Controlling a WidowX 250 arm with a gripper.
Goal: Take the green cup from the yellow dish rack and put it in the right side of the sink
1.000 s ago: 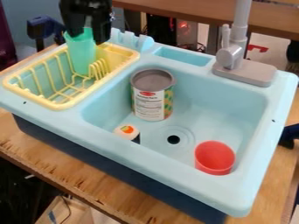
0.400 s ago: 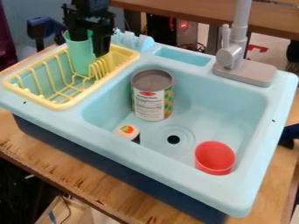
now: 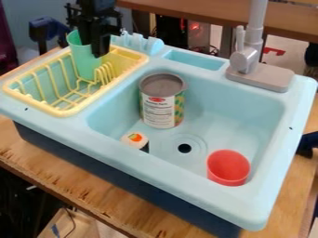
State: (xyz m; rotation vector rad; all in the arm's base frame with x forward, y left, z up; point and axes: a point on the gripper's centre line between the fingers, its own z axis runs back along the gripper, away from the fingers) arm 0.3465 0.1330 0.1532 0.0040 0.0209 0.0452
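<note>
My gripper (image 3: 100, 50) is at the upper left, low over the back of the yellow dish rack (image 3: 74, 110). It overlaps the right side of a green cup (image 3: 82, 60) standing upright in the rack and hides part of its rim; whether they touch is unclear. In the sink basin (image 3: 229, 114), a tall can (image 3: 160, 111) stands upright near the back left. A small white-topped thing with an orange mark (image 3: 134, 140) sits by the front left wall. A red cup (image 3: 227, 168) is at the front right, its mouth facing up.
The light blue sink's rim (image 3: 186, 189) surrounds the basin. A grey faucet (image 3: 247, 60) rises at the back right, and light blue prongs (image 3: 140, 42) stand up behind the rack. The sink rests on a wooden table (image 3: 81, 194).
Earlier the gripper was over the green cup's top, with dark parts on both sides of it. It has shifted right and down, and more of the cup's rim is uncovered. The cup stays put.
</note>
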